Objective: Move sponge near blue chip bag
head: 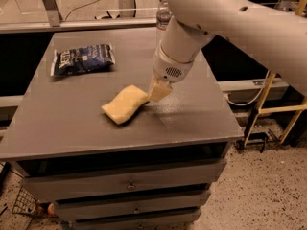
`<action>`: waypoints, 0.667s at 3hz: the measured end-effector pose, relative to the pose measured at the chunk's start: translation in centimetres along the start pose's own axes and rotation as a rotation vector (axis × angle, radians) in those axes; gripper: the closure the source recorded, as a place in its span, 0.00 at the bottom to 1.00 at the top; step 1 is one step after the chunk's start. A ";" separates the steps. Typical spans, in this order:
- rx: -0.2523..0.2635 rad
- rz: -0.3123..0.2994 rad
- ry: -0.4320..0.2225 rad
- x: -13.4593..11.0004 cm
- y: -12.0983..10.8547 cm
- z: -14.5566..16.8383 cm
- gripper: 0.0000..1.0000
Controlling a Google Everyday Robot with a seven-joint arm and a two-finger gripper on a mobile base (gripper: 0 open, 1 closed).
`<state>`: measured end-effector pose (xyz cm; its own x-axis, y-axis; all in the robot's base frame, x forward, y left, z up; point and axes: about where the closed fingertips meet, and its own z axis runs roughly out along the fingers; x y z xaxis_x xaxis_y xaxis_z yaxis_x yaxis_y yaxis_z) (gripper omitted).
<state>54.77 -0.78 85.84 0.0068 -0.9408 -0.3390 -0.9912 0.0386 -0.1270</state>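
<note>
The pale yellow sponge (pixel 123 104) is at the middle of the grey table (pixel 62 128), its right end raised a little. My gripper (pixel 157 91) comes down from the upper right and is shut on the sponge's right end. The blue chip bag (pixel 82 59) lies flat at the table's back left, well apart from the sponge. The arm hides part of the table's back right.
A clear plastic water bottle (pixel 163 14) stands at the table's back edge behind the arm. Drawers (pixel 129 183) run below the tabletop. A yellow frame (pixel 283 109) stands on the floor to the right.
</note>
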 end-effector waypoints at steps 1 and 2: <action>-0.027 0.014 0.020 1.0 0.9 1.2 1.00; -0.023 0.015 0.027 1.3 0.9 1.3 0.82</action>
<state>54.04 -1.51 84.10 -0.0113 -0.9491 -0.3149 -0.9940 0.0450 -0.1001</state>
